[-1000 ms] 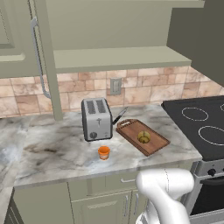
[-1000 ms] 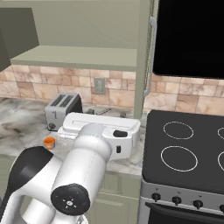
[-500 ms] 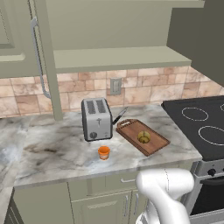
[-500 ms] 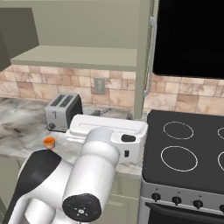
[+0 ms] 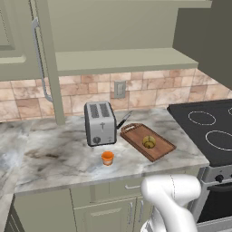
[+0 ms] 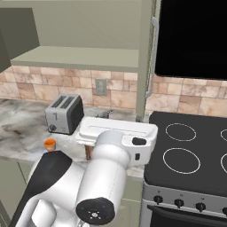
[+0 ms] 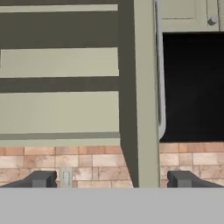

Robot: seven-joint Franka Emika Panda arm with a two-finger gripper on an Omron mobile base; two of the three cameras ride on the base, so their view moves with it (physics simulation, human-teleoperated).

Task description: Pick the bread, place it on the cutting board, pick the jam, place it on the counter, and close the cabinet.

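The bread (image 5: 148, 142), a round yellowish bun, lies on the reddish-brown cutting board (image 5: 159, 151) to the right of the toaster. The jam (image 5: 107, 158), a small orange jar, stands upright on the marbled counter (image 5: 59, 156) in front of the toaster; the right base view shows the jam (image 6: 50, 144) left of my arm. The olive-green cabinet (image 5: 122, 27) stands open, one door edge-on (image 7: 140, 92) with its silver bar handle (image 7: 161, 87) straight ahead of the hand. My gripper (image 7: 112, 179) is open, with nothing between its fingertips (image 7: 41, 178), and faces the cabinet shelves.
A silver toaster (image 5: 99, 122) stands at the back of the counter, below a wall socket (image 5: 119, 89) in the tiled backsplash. A black stove top (image 5: 206, 129) adjoins the counter on the right. My arm (image 6: 111, 164) hides most of the cutting board in the right base view.
My arm and hand have shifted a little to the right in the right base view. Bread, jam and cabinet doors have not moved.
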